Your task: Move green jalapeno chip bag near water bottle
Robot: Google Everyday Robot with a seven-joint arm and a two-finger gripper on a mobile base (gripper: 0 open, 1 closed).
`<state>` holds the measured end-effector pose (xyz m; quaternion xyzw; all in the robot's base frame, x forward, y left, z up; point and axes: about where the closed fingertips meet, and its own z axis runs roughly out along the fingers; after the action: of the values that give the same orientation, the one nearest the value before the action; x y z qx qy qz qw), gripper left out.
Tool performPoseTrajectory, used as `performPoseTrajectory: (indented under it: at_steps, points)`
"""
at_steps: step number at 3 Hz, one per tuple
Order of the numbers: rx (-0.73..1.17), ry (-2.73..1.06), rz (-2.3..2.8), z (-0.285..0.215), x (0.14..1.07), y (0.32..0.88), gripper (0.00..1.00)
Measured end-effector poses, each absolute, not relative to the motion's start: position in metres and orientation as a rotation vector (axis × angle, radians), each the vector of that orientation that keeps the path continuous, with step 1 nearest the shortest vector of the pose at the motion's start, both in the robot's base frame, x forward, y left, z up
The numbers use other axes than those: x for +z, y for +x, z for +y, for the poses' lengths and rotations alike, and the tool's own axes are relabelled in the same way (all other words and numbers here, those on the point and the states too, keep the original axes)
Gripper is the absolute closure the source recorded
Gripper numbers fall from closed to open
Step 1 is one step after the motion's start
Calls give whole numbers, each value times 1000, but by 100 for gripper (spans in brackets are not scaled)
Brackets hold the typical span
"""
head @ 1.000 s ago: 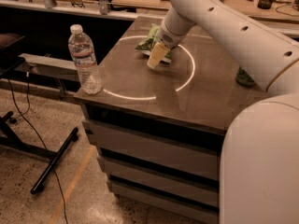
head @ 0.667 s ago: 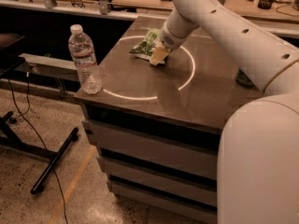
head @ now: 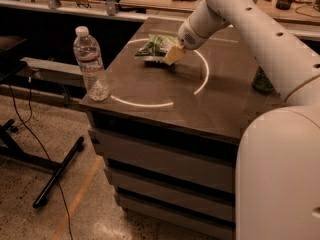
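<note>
The green jalapeno chip bag (head: 154, 46) lies crinkled on the far part of the brown tabletop (head: 200, 104), inside a white circle marking. My gripper (head: 173, 55) is at the bag's right edge, touching or just over it, with the white arm reaching in from the upper right. The water bottle (head: 91, 64) stands upright at the table's front left corner, well apart from the bag and the gripper.
A green can (head: 262, 80) stands at the table's right edge, partly hidden by my arm. My white base (head: 280, 179) fills the lower right. Drawers sit below the tabletop. A black stand and cables lie on the floor at left. Wooden desks stand behind.
My gripper has turned a little and closed at the chip bag's right edge. The bag has turned and shifted slightly left, and the bottle has stayed put.
</note>
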<state>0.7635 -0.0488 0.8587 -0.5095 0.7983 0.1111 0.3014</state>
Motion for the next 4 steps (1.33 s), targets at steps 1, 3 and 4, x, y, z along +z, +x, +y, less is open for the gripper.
performPoseTrajectory:
  at_steps: [1,3,4]
  points:
    - [351,-1386,2038,-54,881,750,100]
    - [340,-1481,1812,-70,937,686,100]
    - [316,-1526,1728,-74,939,651,100]
